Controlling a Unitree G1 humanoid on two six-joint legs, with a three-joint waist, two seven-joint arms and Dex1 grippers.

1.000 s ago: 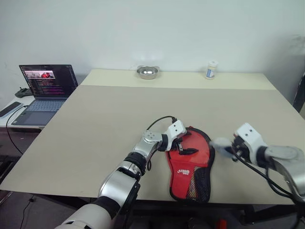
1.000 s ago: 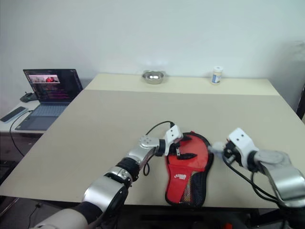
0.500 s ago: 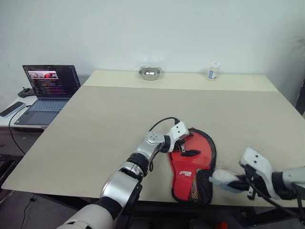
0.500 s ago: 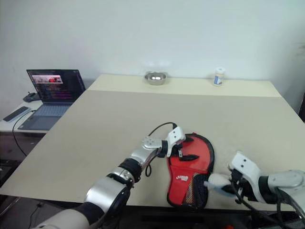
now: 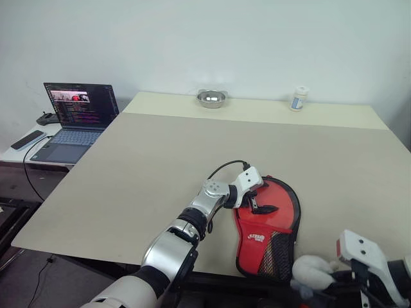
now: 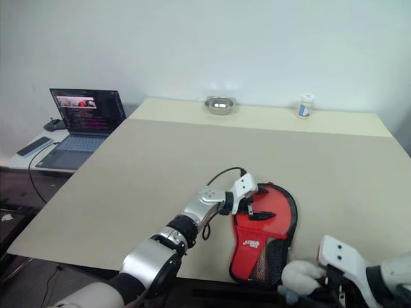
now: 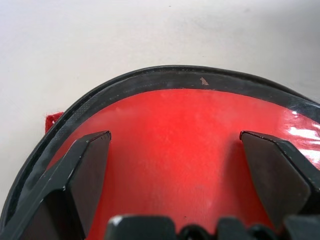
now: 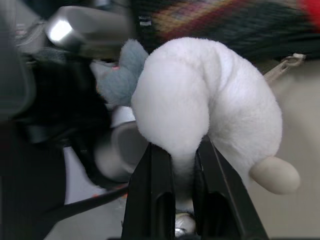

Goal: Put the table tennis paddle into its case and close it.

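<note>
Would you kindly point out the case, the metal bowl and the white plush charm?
case [image 5: 266, 221]: left eye view, red side beside the logo.
metal bowl [image 5: 211, 98]: left eye view, its rim.
white plush charm [image 8: 210, 100]: right wrist view, its rounded body.

The right gripper [image 8: 184, 165] pinches a white plush toy [image 8: 207, 107] between its 2 black fingers [image 8: 155, 195], beside the case's mesh [image 8: 220, 20].
</note>
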